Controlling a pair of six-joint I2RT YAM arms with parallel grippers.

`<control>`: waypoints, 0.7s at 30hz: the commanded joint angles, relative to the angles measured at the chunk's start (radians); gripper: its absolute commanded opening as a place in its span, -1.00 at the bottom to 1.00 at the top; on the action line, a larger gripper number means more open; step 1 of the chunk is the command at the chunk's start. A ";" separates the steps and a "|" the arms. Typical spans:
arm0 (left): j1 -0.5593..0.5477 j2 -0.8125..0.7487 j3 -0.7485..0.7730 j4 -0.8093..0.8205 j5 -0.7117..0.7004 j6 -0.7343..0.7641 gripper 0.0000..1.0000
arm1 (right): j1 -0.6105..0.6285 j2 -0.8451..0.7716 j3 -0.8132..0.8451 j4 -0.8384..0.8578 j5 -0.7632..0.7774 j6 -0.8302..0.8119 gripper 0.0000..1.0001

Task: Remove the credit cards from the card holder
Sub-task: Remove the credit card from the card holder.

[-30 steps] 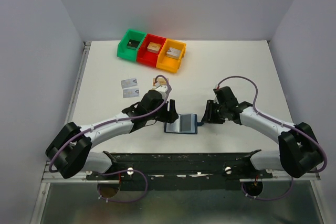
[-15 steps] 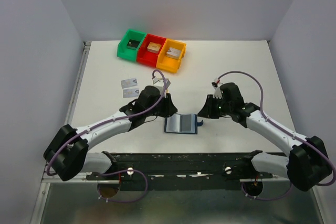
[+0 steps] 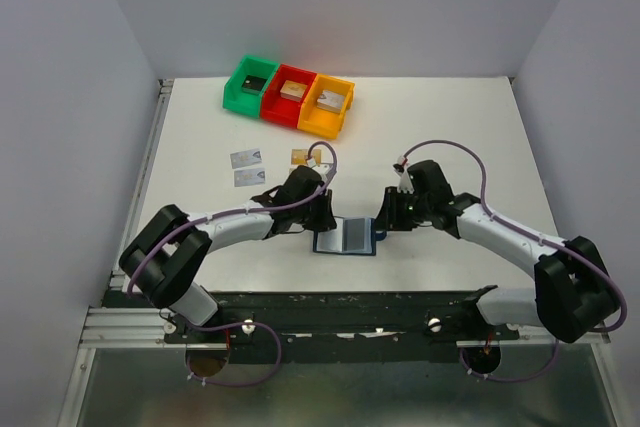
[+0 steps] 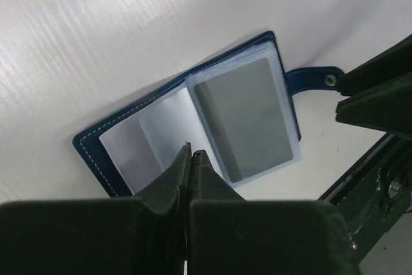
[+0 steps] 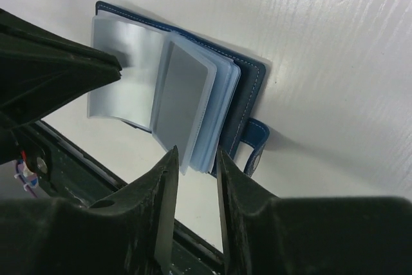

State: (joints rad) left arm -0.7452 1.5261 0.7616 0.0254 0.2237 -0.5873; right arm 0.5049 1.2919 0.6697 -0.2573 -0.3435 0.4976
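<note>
Navy stitched card holder (image 4: 212, 127) lies open, clear sleeves (image 5: 129, 69) fanned; left gripper (image 4: 191, 159) closed, right gripper (image 5: 196, 159) parted.

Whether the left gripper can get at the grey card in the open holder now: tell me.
Probably yes: the left gripper sits shut over the open card holder, right beside the grey card, nothing between. But the card lies inside a clear sleeve, and the right gripper crowds the far edge.

no legible text anywhere
</note>
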 commanded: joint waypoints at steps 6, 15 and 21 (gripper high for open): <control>0.003 0.063 0.001 -0.070 -0.079 -0.005 -1.00 | 0.004 0.001 0.013 -0.065 0.138 -0.010 -0.16; 0.004 0.074 -0.004 -0.068 -0.086 -0.008 -1.00 | 0.004 -0.079 0.037 -0.171 0.287 -0.065 0.15; 0.003 0.028 -0.011 -0.051 -0.081 -0.005 -1.00 | 0.006 0.010 0.041 -0.134 0.229 -0.053 0.17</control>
State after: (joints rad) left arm -0.7452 1.5856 0.7616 -0.0284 0.1680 -0.5926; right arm 0.5049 1.2564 0.6884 -0.3790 -0.1169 0.4549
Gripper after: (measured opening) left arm 0.028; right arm 0.584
